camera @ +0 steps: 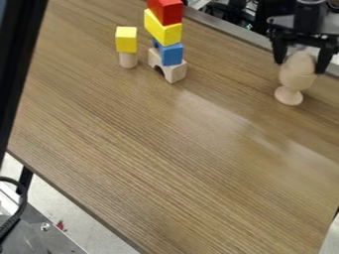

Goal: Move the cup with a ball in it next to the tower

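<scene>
Black post [15, 59] along left edge; below it, black cable [23, 203] over grey metal plate [49, 235]. Table [165, 163]: wood grain in streaks, soft sheen. Tower [172, 53] near far edge: pale wooden arch, blue, yellow, red blocks, all smooth, sharp-cornered. Short stack [126, 40] just beside, on side away from cup [295, 81]: yellow cube on pale round peg. Cup at right, well apart from tower, pale, footed, egg-like ball [301, 62] inside. Gripper [301, 69] above, jaws apart, astride ball.
</scene>
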Motion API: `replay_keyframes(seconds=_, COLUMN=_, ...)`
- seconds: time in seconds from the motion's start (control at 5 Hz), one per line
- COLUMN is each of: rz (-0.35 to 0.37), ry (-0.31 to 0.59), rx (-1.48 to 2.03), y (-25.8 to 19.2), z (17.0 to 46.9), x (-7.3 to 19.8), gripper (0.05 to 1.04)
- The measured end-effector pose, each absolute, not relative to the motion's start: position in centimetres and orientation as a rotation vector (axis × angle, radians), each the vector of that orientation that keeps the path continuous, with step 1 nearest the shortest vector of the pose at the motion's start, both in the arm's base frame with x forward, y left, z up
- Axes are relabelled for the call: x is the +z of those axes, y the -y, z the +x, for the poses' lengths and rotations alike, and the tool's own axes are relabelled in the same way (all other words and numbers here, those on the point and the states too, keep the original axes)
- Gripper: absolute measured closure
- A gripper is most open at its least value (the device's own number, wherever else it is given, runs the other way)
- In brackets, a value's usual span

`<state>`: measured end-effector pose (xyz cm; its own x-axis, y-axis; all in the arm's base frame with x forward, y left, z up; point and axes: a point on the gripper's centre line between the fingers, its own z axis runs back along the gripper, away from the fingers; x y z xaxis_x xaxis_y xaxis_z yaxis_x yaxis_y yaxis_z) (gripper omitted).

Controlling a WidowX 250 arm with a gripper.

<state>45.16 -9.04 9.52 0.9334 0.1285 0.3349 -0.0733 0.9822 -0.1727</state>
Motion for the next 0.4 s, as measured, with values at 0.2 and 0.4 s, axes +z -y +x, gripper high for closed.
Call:
replay_keyframes(seconds=0.2, rz=-0.107, ry=0.555, rx=0.119, y=8.2, z=44.8, x=15.0, gripper=0.084)
replay_keyframes(seconds=0.4, rz=-0.007, ry=0.688, rx=0.140, y=7.0, z=42.0, x=20.8, gripper=0.084)
